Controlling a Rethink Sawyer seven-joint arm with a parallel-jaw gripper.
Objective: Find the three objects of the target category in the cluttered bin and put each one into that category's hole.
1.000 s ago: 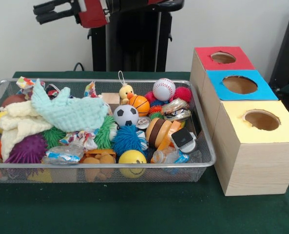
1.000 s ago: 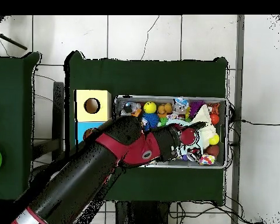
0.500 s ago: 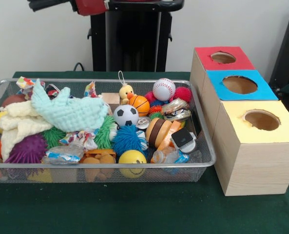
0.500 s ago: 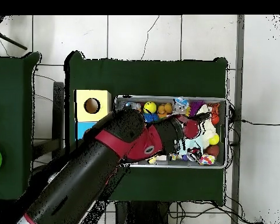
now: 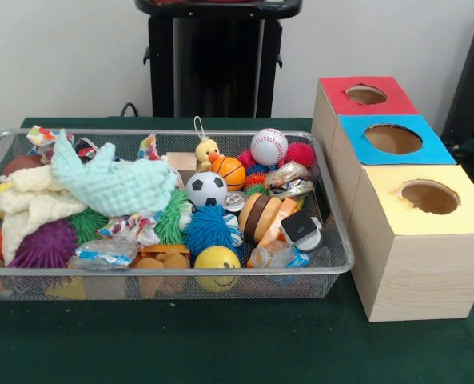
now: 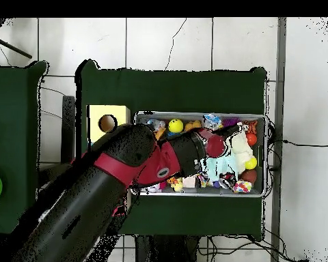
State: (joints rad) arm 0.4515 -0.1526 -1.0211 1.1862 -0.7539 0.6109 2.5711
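The wire mesh bin (image 5: 342,254) is full of toys and stands left of three boxes. One see-through bottle with a blue-and-white label (image 5: 105,253) lies at the bin's near left. A second bottle (image 5: 281,258) lies at the near right corner. A third does not show. In the front view the gripper is out of the picture. In the overhead view the red and black arm reaches over the bin (image 6: 264,155), and the gripper (image 6: 219,140) is above the toys near the middle. I cannot tell its state.
Three wooden boxes with holes stand right of the bin: red-topped (image 5: 364,96), blue-topped (image 5: 392,140), yellow-topped (image 5: 428,200). Silver foil packets (image 5: 289,180), balls, a mint cloth (image 5: 113,184) and spiky toys crowd the bin. The pedestal (image 5: 217,60) stands behind.
The arm has risen out of the top of the front view. In the overhead view it looms larger, and its end has shifted a little toward the picture's top over the bin.
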